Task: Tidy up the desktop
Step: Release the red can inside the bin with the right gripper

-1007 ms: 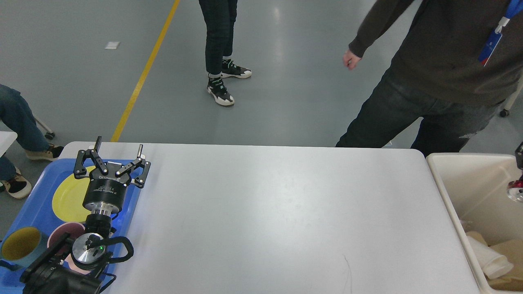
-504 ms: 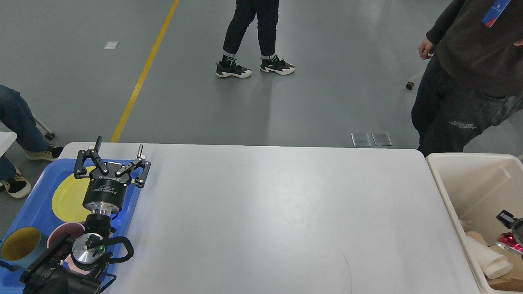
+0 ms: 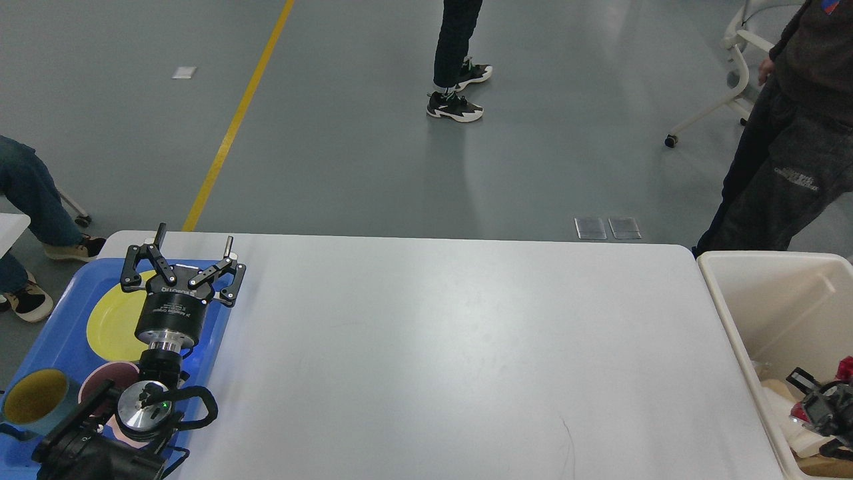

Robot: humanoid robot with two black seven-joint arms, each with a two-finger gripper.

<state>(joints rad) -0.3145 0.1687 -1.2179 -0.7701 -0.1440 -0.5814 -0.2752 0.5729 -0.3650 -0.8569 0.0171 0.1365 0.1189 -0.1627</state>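
The desktop (image 3: 433,347) is a wide white tabletop with nothing lying on its middle. My left gripper (image 3: 194,237) hovers open over the far right corner of a blue tray (image 3: 60,310) at the table's left end, with nothing between its fingers. My right gripper (image 3: 816,403) shows only as a small dark shape low inside the cream bin (image 3: 766,293) at the right edge. Its fingers cannot be told apart. A bit of red (image 3: 846,367) shows just beside it.
The tray holds a yellow plate (image 3: 110,327), a teal mug (image 3: 30,400) and a pink bowl (image 3: 110,380). The bin holds a white paper cup and brown paper. A person (image 3: 786,167) stands past the table's far right corner, another sits at the left.
My right arm has dropped from the bin's upper right edge down into its lower part. The person at the far side stepped back to the right. The left arm has not moved.
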